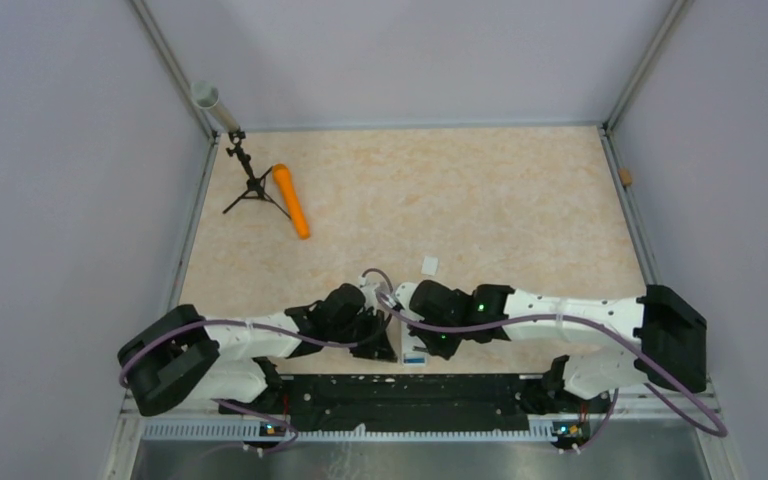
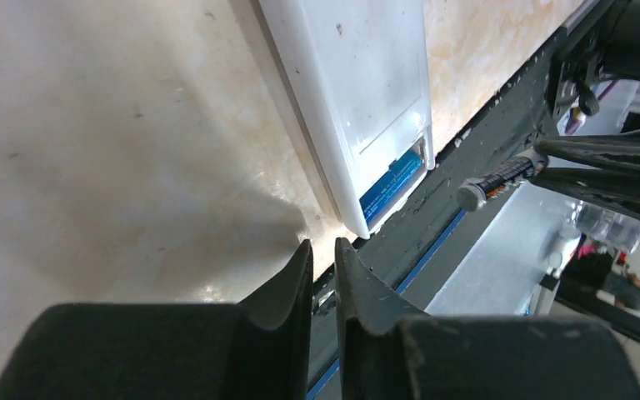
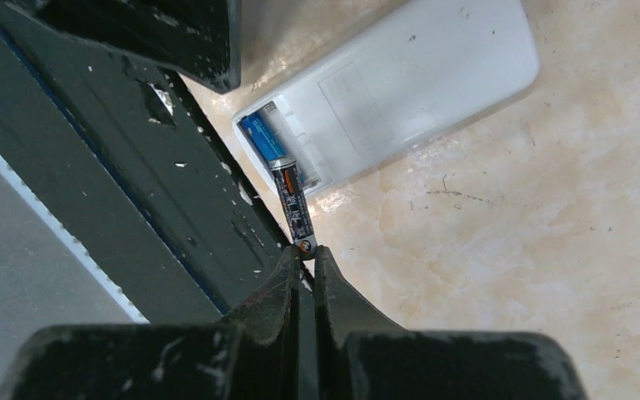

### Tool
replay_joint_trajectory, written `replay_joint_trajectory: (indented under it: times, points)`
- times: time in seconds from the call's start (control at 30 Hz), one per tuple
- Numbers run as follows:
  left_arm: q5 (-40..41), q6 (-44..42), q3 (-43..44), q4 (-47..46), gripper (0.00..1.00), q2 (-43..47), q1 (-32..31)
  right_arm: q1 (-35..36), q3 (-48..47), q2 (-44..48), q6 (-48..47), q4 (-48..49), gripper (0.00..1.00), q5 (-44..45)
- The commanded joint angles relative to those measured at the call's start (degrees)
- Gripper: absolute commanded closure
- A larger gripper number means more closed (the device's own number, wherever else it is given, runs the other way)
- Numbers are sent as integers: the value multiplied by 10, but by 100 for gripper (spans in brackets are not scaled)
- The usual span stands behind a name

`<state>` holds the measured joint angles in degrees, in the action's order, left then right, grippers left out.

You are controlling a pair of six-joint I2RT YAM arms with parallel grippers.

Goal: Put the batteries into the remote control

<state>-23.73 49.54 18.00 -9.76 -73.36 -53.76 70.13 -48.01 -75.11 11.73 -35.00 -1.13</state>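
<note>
The white remote control (image 3: 408, 83) lies back up at the table's near edge, its battery recess open at the near end. It also shows in the left wrist view (image 2: 358, 92) and, mostly hidden by the arms, in the top view (image 1: 412, 350). The blue battery (image 3: 262, 137) lies in the recess and shows in the left wrist view too (image 2: 390, 185). My right gripper (image 3: 303, 252) is shut on the end of the dark battery (image 3: 292, 198), whose far end is still in the air, not in the recess. My left gripper (image 2: 323, 250) is shut and empty, just left of the remote's near corner.
A small white flat piece (image 1: 429, 265) lies on the table beyond the arms. An orange cylinder (image 1: 291, 200), a small black tripod (image 1: 251, 185) and a white tube (image 1: 215, 105) stand at the far left. The black base rail (image 1: 400, 390) runs along the near edge, right beside the remote.
</note>
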Motion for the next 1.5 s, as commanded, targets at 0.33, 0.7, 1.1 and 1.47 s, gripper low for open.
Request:
replay_joint_trajectory:
  times: [0.33,0.7,1.1,1.47]
  points:
    - [111,1,-15,122,77,138,29,9,-39,-58,-35,-6,100,-15]
    - [94,8,-47,110,75,166,60,15,-65,-96,-58,-22,100,-16]
    - [85,13,-59,102,73,174,70,21,-76,-123,-65,-27,100,-16]
    - [80,15,-64,84,69,176,71,26,-91,-141,-68,-32,96,-4]
